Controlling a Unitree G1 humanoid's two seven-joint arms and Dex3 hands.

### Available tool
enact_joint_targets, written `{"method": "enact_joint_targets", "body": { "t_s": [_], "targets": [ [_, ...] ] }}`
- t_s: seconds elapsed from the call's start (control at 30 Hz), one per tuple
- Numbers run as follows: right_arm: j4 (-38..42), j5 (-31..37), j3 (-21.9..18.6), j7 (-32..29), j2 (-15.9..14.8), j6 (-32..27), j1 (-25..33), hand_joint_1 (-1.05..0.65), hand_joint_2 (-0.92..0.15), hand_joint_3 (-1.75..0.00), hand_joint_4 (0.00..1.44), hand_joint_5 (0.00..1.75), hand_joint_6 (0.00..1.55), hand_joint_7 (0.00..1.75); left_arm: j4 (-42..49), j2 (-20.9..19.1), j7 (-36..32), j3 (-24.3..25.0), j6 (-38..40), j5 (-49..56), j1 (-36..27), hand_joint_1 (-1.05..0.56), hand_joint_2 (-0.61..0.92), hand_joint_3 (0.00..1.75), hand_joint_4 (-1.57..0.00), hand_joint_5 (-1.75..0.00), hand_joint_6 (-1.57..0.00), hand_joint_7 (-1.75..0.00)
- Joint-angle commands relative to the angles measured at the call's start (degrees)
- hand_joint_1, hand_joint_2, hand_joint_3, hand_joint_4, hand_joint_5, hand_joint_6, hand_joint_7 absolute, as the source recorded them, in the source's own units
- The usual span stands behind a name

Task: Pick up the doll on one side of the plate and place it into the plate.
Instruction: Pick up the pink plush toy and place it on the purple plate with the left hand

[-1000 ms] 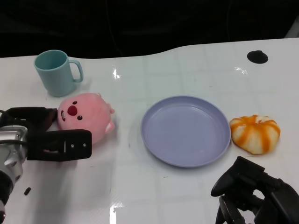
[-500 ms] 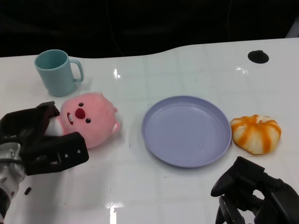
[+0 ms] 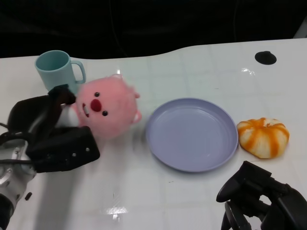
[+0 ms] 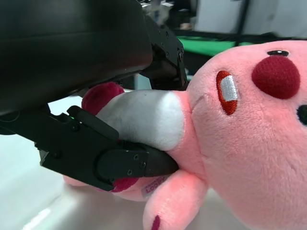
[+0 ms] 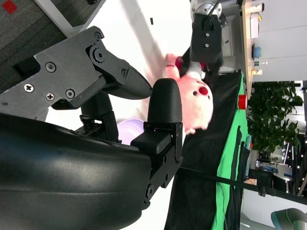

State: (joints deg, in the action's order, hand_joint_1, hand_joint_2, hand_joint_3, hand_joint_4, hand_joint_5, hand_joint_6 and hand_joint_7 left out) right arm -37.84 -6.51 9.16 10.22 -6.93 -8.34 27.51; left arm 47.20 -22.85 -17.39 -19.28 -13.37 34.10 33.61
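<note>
Doll [image 3: 103, 114], pink plush, is gripped by left hand [image 3: 53, 136], fingers [image 4: 120, 163] pressed into its grey-white belly; held just left of plate [image 3: 192, 134], in front of teal mug [image 3: 56, 70]. Plate is flanked on right by orange-striped bun [image 3: 263, 137]. Right hand [image 3: 261, 201] is kept low near surface [image 3: 144, 191] edge, fingers closed, nothing held.

Lab or office: potted plant [image 5: 273, 125], shelves

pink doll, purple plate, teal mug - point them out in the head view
pink doll [image 3: 103, 112], head view, on its face
purple plate [image 3: 192, 134], head view, on its bare inside
teal mug [image 3: 53, 71], head view, on its outer wall
</note>
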Motion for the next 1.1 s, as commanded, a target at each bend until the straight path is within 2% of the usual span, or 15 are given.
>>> {"method": "enact_joint_targets", "body": {
  "t_s": [0.03, 0.2, 0.37, 0.57, 0.67, 0.8, 0.9, 1.1],
  "targets": [
    [-0.41, 0.86, 0.38, -0.27, -0.49, -0.06, 0.02, -0.26, -0.6, -1.1, 0.61, 1.75, 0.51, 1.53, -7.01, -0.68, 3.91, 0.18, 1.82, -0.08, -1.06, -0.19, 0.5, 1.08, -0.88, -1.75, -0.69, -1.75],
    [-0.16, 0.98, 0.51, -0.06, -0.32, 0.15, -0.17, -0.26, -0.6, -1.1, 0.61, 1.75, 0.51, 1.52, -15.02, 1.82, 9.0, -0.51, 5.91, 0.23, -1.15, -0.16, 0.55, 0.99, -0.89, -1.75, -0.69, -1.75],
    [-0.28, 0.68, 0.49, 0.02, -0.32, -0.13, -0.15, -0.26, -0.61, -1.1, 0.61, 1.75, 0.51, 1.53, -17.27, 4.24, 10.28, -2.01, 7.84, 1.78, -0.5, -0.17, 0.56, 0.96, -0.91, -1.75, -0.69, -1.75],
    [-0.55, 0.59, 0.43, 0.28, -0.57, -0.04, 0.36, -0.27, -0.61, -1.1, 0.61, 1.75, 0.5, 1.53, -15.59, 9.55, 10.55, -4.84, 7.93, 3.02, 2.22, -0.18, 0.55, 0.98, -0.91, -1.75, -0.71, -1.75],
    [-0.94, 0.64, 0.61, 0.29, -0.61, -0.26, 0.64, -0.26, -0.61, -1.09, 0.61, 1.75, 0.5, 1.53, -12.93, 12.98, 9.98, -6.47, 8.85, 4.0, 4.45, -0.19, 0.55, 0.92, -0.91, -1.75, -0.71, -1.75],
    [-0.96, 0.67, 0.62, 0.41, -0.72, -0.03, 0.75, -0.27, -0.6, -1.09, 0.61, 1.74, 0.5, 1.52, -10.59, 15.73, 11.03, -7.22, 10.94, 4.23, 6.5, -0.2, 0.5, 1.06, -0.94, -1.75, -0.72, -1.75],
    [-0.85, 0.67, 0.66, 0.57, -0.77, 0.29, 0.78, -0.28, -0.6, -1.08, 0.61, 1.75, 0.51, 1.52, -8.36, 17.13, 10.69, -7.86, 11.46, 4.51, 7.78, -0.23, 0.51, 1.09, -0.94, -1.75, -0.72, -1.75],
    [-1.04, 0.71, 0.74, 0.53, -0.58, -0.11, 0.76, -0.27, -0.61, -1.09, 0.62, 1.74, 0.51, 1.52, -6.12, 18.21, 13.06, -9.54, 13.39, 5.08, 9.94, -0.19, 0.55, 0.93, -0.88, -1.75, -0.66, -1.75]
  ]
}}
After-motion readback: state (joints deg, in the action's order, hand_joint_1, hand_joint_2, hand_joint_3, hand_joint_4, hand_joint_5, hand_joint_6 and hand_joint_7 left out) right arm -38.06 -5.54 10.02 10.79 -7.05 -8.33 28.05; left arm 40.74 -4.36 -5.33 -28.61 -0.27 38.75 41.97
